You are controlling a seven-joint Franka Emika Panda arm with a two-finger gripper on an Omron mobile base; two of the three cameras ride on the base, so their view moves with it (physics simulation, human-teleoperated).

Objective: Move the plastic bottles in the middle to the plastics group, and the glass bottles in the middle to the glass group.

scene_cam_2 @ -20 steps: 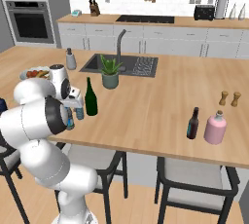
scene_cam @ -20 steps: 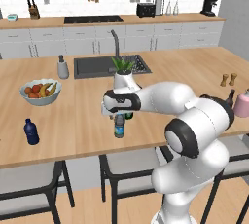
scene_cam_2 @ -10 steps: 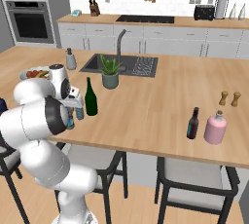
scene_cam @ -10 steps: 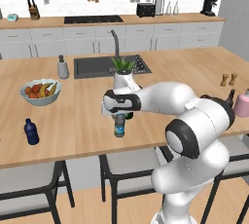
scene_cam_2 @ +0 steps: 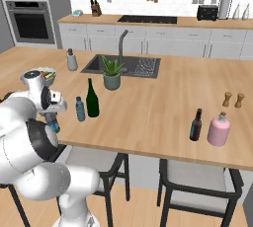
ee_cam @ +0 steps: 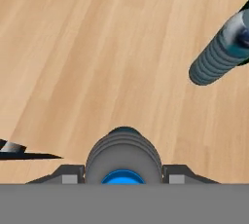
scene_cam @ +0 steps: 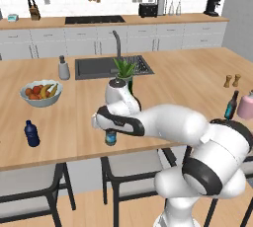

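Gripped between the two fingers of the hand (ee_cam: 124,179) is a small clear water bottle (ee_cam: 123,158), seen from above with its blue cap at the centre and a finger tight against each side. From the left base view the hand (scene_cam: 109,128) sits low over the front part of the wooden bench (scene_cam: 188,83), with that water bottle (scene_cam: 110,137) hanging under it, its blue label showing; whether its base touches the bench I cannot tell. In the right base view the same bottle (scene_cam_2: 52,121) shows just below the white wrist, near the bench's front edge.

A second clear water bottle (scene_cam_2: 80,109) stands upright just beside the tall dark-green bottle (scene_cam_2: 92,99), to its left in the right base view; in the hand view this second bottle (ee_cam: 219,52) lies toward the upper right, apart from the held one.

Far along the bench to the robot's left stands the squat dark-blue bottle (scene_cam: 31,133), in front of a fruit bowl (scene_cam: 40,93). Toward the right end stands the slim dark bottle (scene_cam_2: 196,125) with its blue label, just beside a pink bottle (scene_cam_2: 219,130), with two wooden shakers (scene_cam_2: 233,99) behind them. A potted plant (scene_cam_2: 112,72) stands by the sink (scene_cam_2: 123,65).
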